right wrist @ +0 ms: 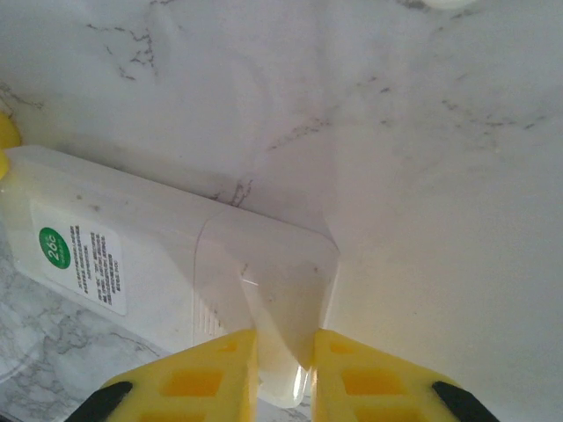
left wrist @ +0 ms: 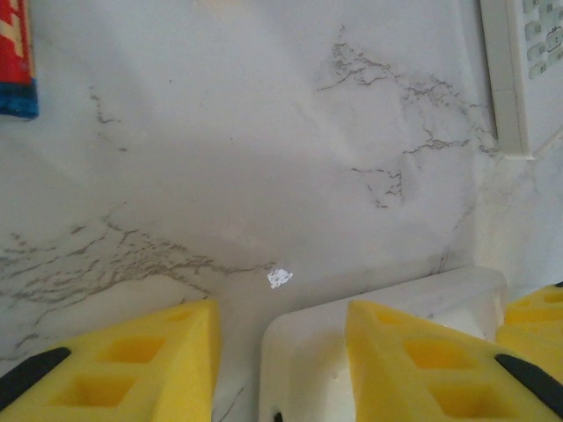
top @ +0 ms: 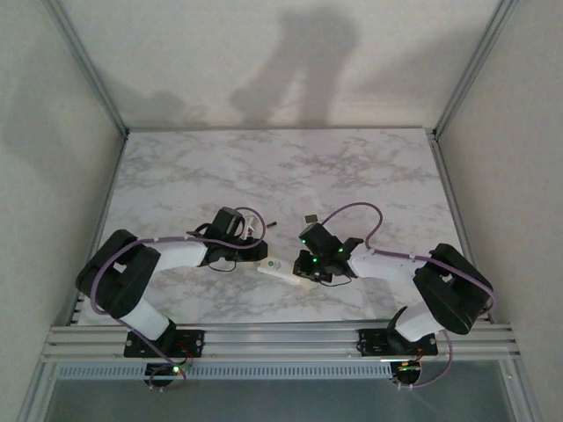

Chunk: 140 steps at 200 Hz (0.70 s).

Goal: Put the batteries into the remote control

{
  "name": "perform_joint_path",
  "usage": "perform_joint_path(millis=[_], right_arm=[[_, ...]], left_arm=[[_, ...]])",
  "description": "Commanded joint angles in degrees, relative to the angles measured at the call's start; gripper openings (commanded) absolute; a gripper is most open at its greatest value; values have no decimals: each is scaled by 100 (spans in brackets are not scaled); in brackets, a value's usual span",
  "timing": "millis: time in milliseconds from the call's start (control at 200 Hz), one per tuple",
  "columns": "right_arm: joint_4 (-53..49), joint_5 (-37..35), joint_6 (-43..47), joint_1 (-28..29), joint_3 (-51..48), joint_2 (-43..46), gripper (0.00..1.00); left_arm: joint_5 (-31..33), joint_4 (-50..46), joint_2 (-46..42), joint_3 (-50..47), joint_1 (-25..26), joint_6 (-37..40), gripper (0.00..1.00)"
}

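Left jaws apart, right jaws nearly closed

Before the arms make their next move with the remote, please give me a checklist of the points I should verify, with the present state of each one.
1. Remote control lies back side up: ok, its label faces the right wrist camera.
2. Battery cover removed: not ok, it looks in place.
3. Right gripper holds the remote's end: ok, its fingers stand nearly together on it.
4. Left gripper grips the remote: not ok, the jaws are apart and one finger is clear of it.
5. A battery lies free on the table: ok.
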<state>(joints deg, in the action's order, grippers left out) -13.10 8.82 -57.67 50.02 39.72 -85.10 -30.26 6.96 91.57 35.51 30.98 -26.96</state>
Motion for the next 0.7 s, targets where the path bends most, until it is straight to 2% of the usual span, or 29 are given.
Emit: perform_joint_path(millis=[0, 300, 451, 556, 696], right_arm=[[-11, 151, -86, 77, -48, -474, 20], [802, 499, -299, 271, -69, -930, 20], [515, -17, -113, 280, -6, -337, 22], [-332, -693, 265, 280, 191, 230, 30], [-1135, -1344, 811, 272, 353, 965, 46]], left_arm=[[-893, -186, 587, -228, 415, 5, 41], [-888, -14, 802, -238, 532, -68, 38], [-590, -6, 616, -220, 527, -133, 41], [-287, -48, 484, -112, 530, -167, 45], [290, -246, 230, 56, 532, -178, 51]])
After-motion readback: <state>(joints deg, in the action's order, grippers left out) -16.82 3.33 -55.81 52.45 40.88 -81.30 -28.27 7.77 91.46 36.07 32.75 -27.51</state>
